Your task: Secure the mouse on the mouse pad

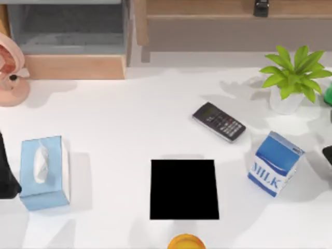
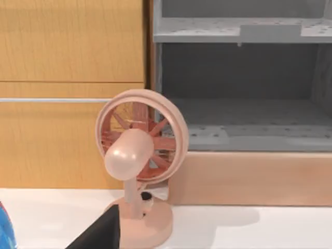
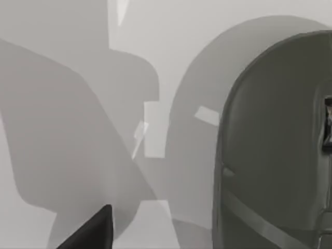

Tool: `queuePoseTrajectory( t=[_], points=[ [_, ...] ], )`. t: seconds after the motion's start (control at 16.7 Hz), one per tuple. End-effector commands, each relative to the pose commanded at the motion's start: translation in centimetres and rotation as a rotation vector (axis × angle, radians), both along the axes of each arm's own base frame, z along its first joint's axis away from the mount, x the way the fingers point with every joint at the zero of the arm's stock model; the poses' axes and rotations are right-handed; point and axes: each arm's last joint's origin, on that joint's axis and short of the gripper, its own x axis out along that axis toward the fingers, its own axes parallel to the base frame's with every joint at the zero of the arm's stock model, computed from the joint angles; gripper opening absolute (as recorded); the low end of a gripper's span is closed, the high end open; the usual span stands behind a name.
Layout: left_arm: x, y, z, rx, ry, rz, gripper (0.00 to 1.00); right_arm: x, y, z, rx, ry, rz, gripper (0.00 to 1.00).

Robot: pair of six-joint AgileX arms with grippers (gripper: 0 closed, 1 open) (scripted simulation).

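Note:
The mouse pad [image 1: 184, 189] is a flat black rectangle lying bare at the table's front centre. The mouse [image 3: 275, 145] is dark grey and rounded, and it looms very close in the right wrist view, resting on the white table with its shadow beside it. My right arm [image 1: 328, 154] is at the table's right edge, beyond the milk carton, and a dark piece of its gripper [image 3: 93, 233] shows off to one side of the mouse. My left arm [image 1: 6, 174] is parked at the left edge, facing the pink fan [image 2: 137, 155].
A blue tissue box [image 1: 44, 171] stands at the left. A black keypad device [image 1: 219, 121], a milk carton [image 1: 274, 163] and a potted plant [image 1: 293, 78] lie right of centre. A yellow object [image 1: 185, 241] sits at the front edge. A grey shelf [image 2: 244, 119] stands behind.

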Motion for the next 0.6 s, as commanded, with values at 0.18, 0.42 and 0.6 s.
queuePoseTrajectory(
  t=[0.18, 0.42, 0.6],
  points=[
    [0.0, 0.0, 0.0, 0.000, 0.000, 0.000, 1.00, 0.0, 0.0, 0.0, 0.000, 0.000, 0.000, 0.00],
    [0.0, 0.0, 0.0, 0.000, 0.000, 0.000, 1.00, -0.6, -0.2, 2.3, -0.009, -0.001, 0.001, 0.00],
    [0.0, 0.0, 0.0, 0.000, 0.000, 0.000, 1.00, -0.1, -0.3, 5.1, -0.008, -0.016, 0.001, 0.00]
  ],
)
